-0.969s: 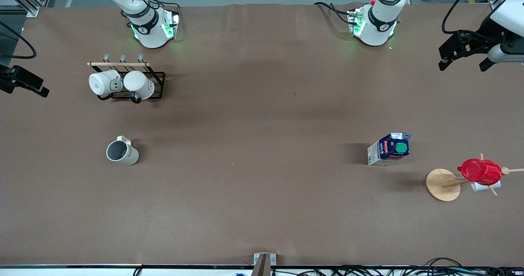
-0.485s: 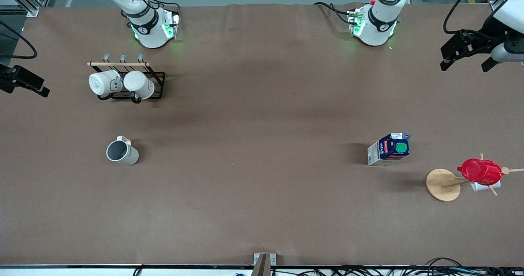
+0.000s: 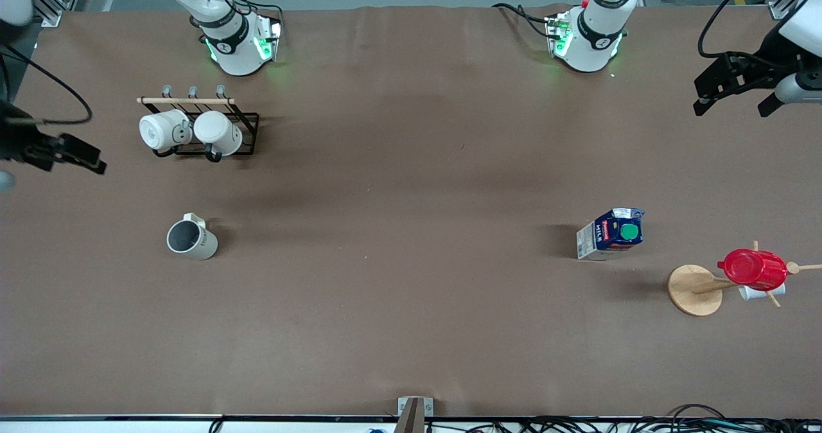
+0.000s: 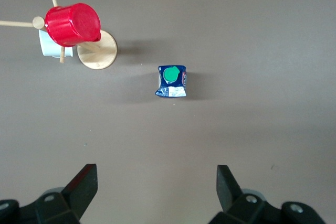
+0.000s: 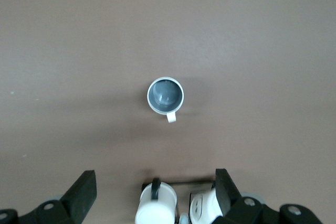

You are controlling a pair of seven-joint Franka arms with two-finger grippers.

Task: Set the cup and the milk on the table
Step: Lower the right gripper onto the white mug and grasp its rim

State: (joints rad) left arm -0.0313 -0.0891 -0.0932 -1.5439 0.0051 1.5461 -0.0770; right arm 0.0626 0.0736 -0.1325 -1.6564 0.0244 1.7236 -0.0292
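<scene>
The beige-white cup [image 3: 191, 239] stands upright on the brown table [image 3: 411, 163] toward the right arm's end, with nothing holding it. It also shows in the right wrist view [image 5: 165, 95], dark grey inside. The dark-blue milk carton [image 3: 611, 234] with its green cap stands on the table toward the left arm's end, and shows in the left wrist view [image 4: 172, 81]. My left gripper [image 3: 733, 102] is open and empty, high over its end of the table [image 4: 157, 184]. My right gripper [image 3: 64, 153] is open and empty, high over its end of the table [image 5: 156, 190].
A black rack [image 3: 247, 134] with two glossy white mugs [image 3: 218, 132] stands farther from the camera than the cup. A wooden cup stand [image 3: 693, 290] holding a red plastic cup [image 3: 752, 269] stands beside the milk, nearer the camera.
My right gripper has swung inward over the table's edge, lower in the front view. My left gripper has drifted slightly outward. The cup and the milk have not moved.
</scene>
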